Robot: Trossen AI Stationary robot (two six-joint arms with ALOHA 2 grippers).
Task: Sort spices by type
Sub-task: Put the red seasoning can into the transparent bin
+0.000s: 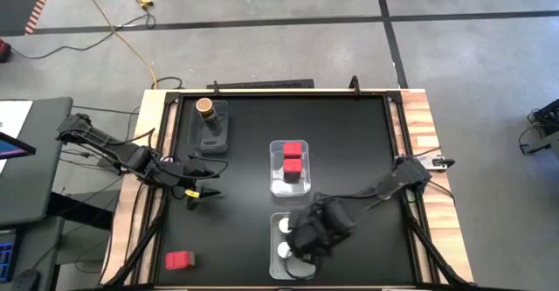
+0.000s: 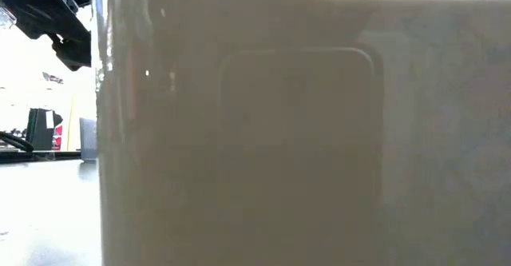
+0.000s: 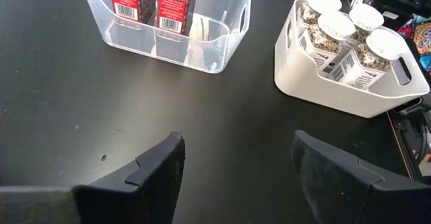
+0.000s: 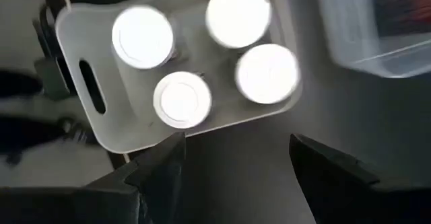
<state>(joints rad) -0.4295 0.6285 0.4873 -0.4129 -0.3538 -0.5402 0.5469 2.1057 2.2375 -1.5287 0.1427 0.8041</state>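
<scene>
Several white-lidded jars stand in a white tub near the table's front edge. My right gripper hovers above it, open and pointing down, with nothing between its fingers. Two red boxes stand in a clear tub at the middle. One red box lies on the table at the near left. A brown-topped jar stands on a dark grey tray at the far left. My left gripper waits open at the left, above bare table.
The white tub's wall fills the low view. Bare black table lies between the tray, the clear tub and the loose red box. Wooden rails border the table's left and right sides.
</scene>
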